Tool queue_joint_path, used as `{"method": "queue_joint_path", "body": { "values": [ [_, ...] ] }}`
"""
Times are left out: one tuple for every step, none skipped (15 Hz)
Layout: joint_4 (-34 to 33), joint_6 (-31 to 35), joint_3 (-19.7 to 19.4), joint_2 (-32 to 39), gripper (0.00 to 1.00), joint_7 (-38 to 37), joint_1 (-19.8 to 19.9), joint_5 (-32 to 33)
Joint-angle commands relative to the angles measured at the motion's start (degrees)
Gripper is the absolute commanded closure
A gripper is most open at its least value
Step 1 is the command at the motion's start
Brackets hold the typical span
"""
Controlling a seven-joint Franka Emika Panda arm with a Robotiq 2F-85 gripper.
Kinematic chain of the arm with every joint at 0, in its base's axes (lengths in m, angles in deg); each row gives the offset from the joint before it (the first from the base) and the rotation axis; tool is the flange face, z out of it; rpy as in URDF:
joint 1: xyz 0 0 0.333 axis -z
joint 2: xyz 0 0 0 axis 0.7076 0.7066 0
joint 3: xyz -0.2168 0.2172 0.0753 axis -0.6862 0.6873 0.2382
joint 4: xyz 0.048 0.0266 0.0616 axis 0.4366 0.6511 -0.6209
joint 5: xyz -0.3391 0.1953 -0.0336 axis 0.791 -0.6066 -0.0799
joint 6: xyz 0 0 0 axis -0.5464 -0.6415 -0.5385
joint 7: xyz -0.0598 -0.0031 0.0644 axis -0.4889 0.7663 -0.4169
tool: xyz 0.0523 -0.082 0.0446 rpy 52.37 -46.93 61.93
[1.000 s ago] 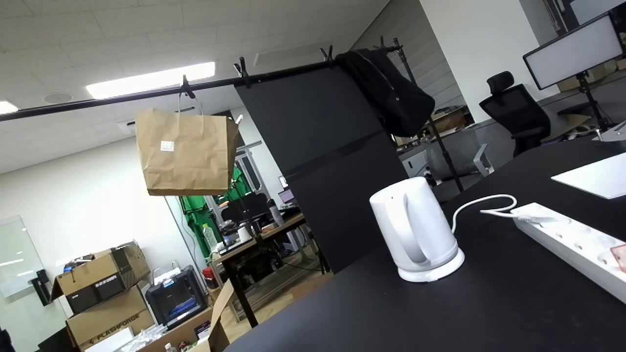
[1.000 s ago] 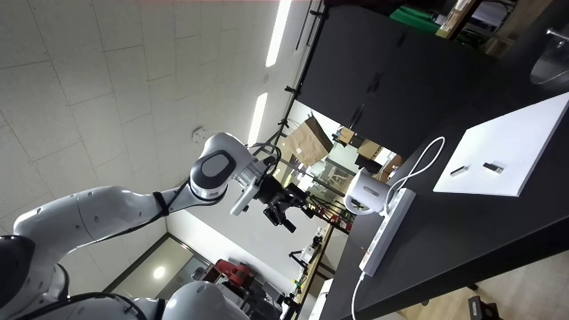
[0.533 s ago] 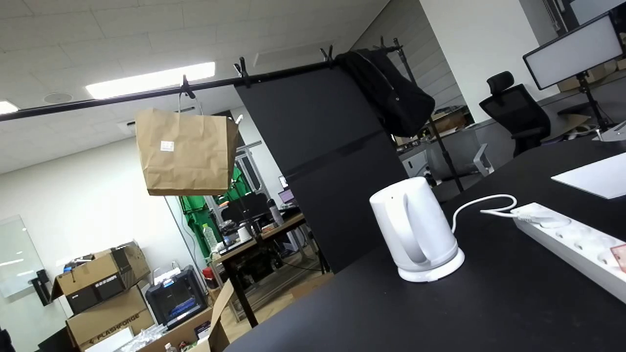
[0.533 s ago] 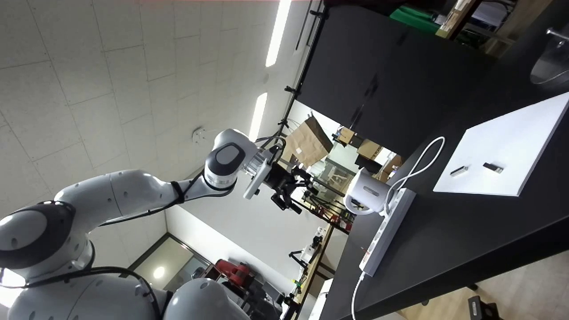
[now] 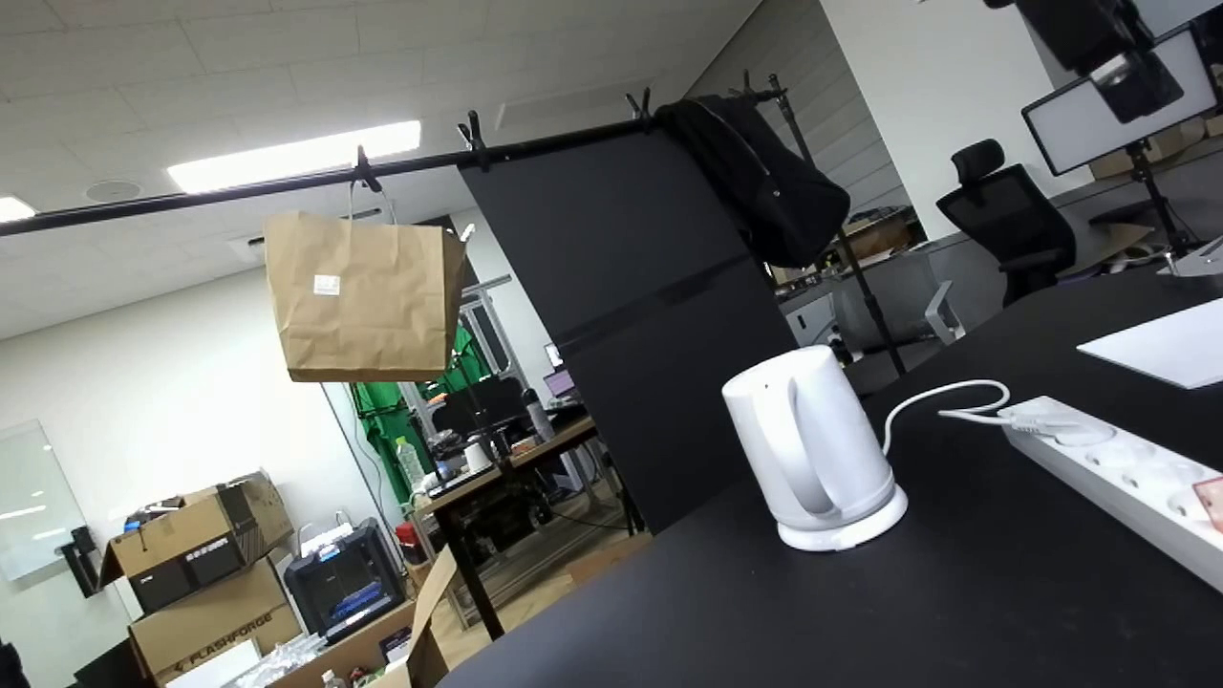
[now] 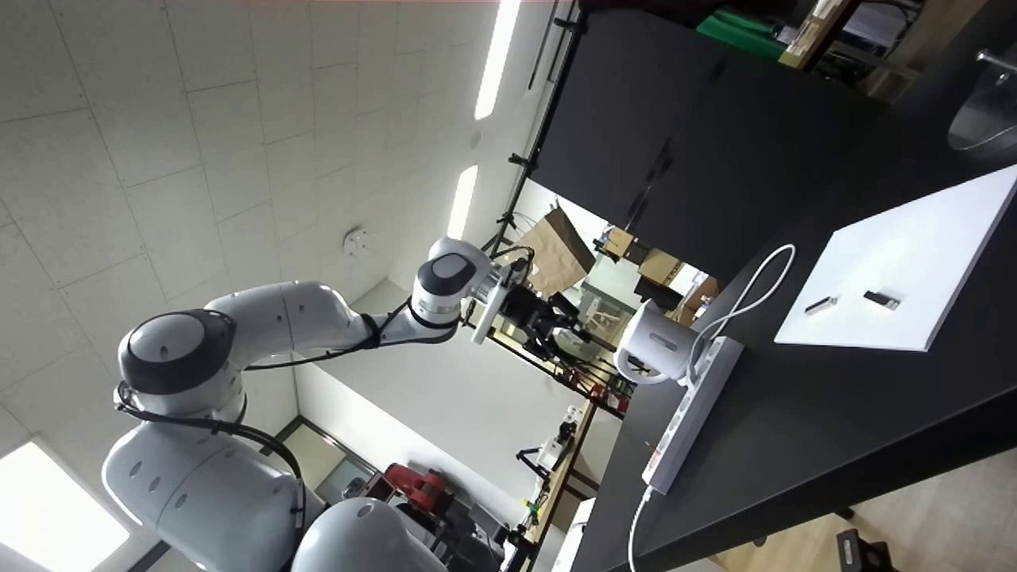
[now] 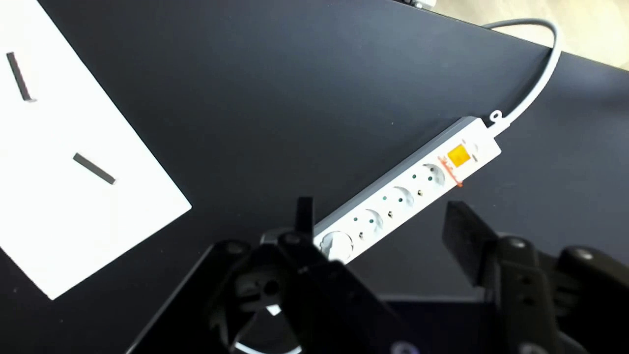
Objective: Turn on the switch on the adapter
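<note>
The adapter, a long white power strip, lies on the black table. It also shows in both exterior views. Its orange switch is at the cord end in the wrist view, beside a red-orange tag. My gripper is open and empty, held high above the table. In the wrist view its left finger covers the strip's far end, and the switch lies beyond the fingertips. In an exterior view the gripper hangs left of the kettle; in an exterior view only its dark part shows at top right.
A white kettle stands beside the strip's end, handle out, also in an exterior view. Its white cord loops to the strip. A white board with two small dark bars lies nearby. The table edge runs near the strip's cord.
The arm has reached forward; in an exterior view the gripper has moved right, nearer the kettle and strip. In an exterior view a dark gripper part has come in at top right. Objects have not moved.
</note>
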Motion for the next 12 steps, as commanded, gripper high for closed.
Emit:
{"method": "queue_joint_path", "body": {
  "values": [
    [-6.0, -5.3, 2.7, 4.6, 0.62, -12.5, 0.3, 0.8],
    [-6.1, -5.2, 3.1, 4.9, 0.68, -15.1, 0.2, 0.5],
    [-5.9, -4.5, 3.6, 5.0, 0.75, -17.6, 0.0, 0.2],
    [-5.3, -3.6, 4.0, 5.0, 0.81, -20.1, -0.1, -0.4],
    [-3.7, -0.8, 4.3, 4.4, 0.89, -23.4, -0.2, -0.6],
    [-2.4, 1.1, 4.6, 4.0, 0.95, -26.1, -0.3, -0.5],
    [-0.8, 4.1, 5.0, 3.3, 0.99, -29.1, -0.5, 0.2],
    [0.6, 6.6, 5.3, 2.8, 1.00, -32.0, -0.6, 0.6],
    [2.4, 9.7, 5.7, 2.1, 1.00, -34.7, -0.8, 0.8],
    [4.1, 12.8, 6.0, 1.6, 1.00, -37.3, -1.0, 0.9],
    [6.0, 16.1, 6.4, 1.0, 1.00, -40.2, -1.3, 1.2],
    [7.8, 19.6, 6.9, 0.5, 1.00, -43.2, -1.5, 1.6]
  ]
}}
